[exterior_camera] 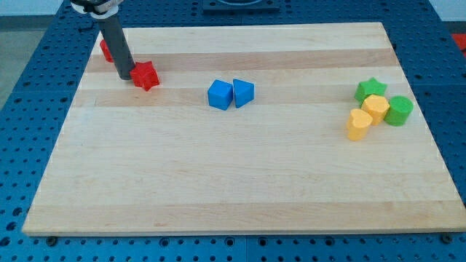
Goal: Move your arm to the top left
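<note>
at the view's far left, a red block [105,49] is seen just behind the rod, partly hidden by it, so its shape cannot be made out. my tip [125,76] is set down on the tabletop [218,175] in the upper left region, and the dark rod rises from it toward the view's top left. no gripper is carried by this arm, so nothing is spread, pressed together or pinched; contact can only be made by the bare rod end.

immediately to the right of my tip, touching it or very nearly, a red star-shaped block [146,75] is found. further to the right of my tip, a blue cube-like block [220,95] and a blue wedge-like block [244,93] are seen side by side, touching. well away to the right, a cluster is formed by a yellow heart-shaped block [357,124], a yellow block [376,108], a green star-shaped block [371,90] and a green round block [399,110].

the task's thing is the arm itself, and the corner is judged to be nearly reached. nothing needs to be taken hold of. the blocks are judged to be light, rigid and easily slid on the smooth wood, so the hidden red block, lying between my tip and the corner, is likely to be shoved if the rod is carried straight on.
</note>
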Robot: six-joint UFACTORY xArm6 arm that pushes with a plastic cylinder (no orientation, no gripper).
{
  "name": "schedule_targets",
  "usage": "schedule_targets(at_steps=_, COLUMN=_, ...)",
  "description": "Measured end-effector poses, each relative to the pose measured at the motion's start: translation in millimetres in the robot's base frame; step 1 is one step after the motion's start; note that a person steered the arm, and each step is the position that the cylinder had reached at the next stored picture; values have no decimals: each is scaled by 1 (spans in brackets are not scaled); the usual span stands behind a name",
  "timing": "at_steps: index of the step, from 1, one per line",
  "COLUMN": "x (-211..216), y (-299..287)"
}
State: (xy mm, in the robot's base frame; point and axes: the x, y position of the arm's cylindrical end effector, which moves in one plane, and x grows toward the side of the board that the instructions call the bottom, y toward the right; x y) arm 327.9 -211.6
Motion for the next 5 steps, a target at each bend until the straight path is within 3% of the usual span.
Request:
schedule_targets(at_steps=1, x=11, y=19)
schedule_targets(at_steps=3, x=38, y=123)
schedule_targets(at_steps=5, x=4, y=126)
